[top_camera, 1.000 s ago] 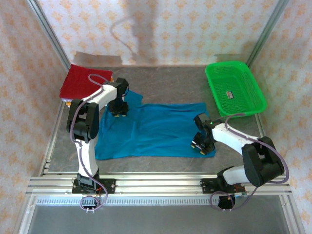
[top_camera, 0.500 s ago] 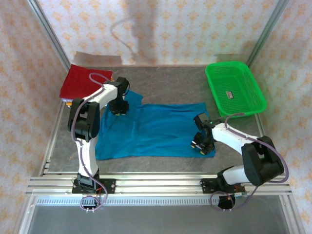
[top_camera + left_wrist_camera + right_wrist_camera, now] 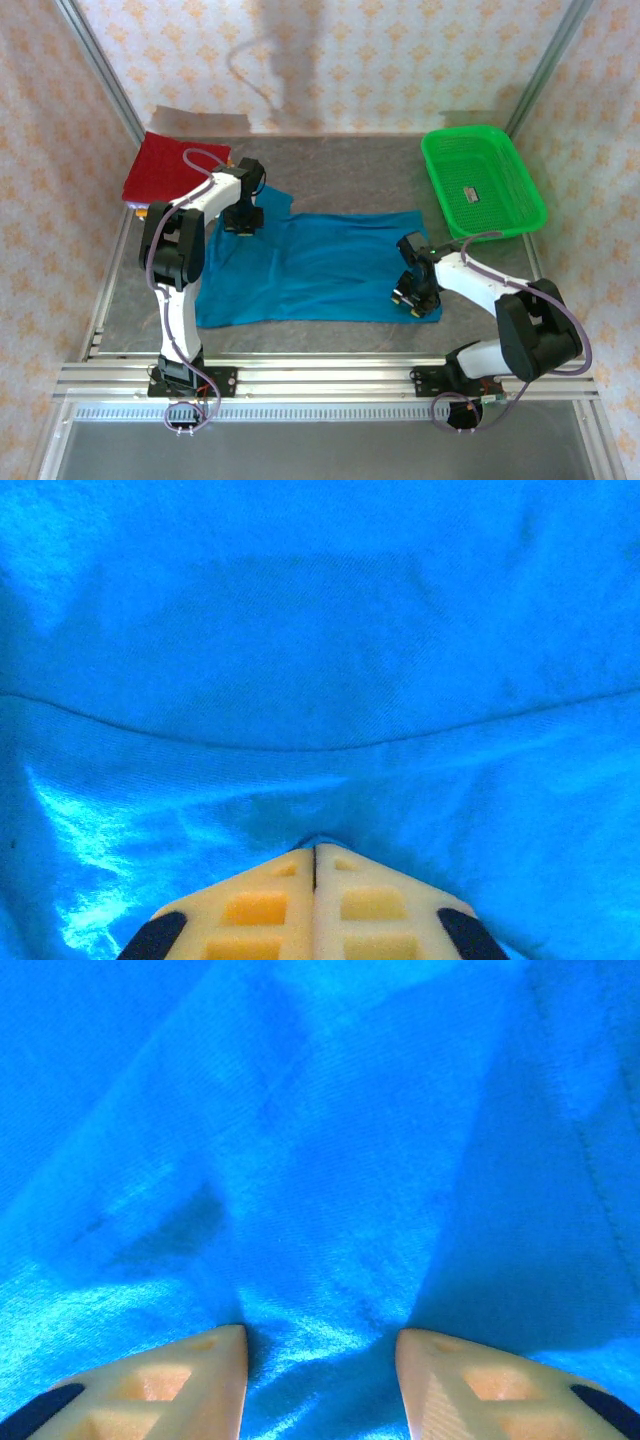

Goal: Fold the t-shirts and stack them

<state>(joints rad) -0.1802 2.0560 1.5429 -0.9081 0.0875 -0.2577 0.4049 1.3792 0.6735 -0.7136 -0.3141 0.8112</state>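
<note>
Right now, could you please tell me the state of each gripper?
Left gripper: closed, pinching the teal t-shirt.
Right gripper: open, tips on the teal t-shirt.

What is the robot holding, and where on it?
The left gripper pinches the teal-blue t-shirt by its far left sleeve. The right gripper rests open on the near right corner, apparently holding nothing.
</note>
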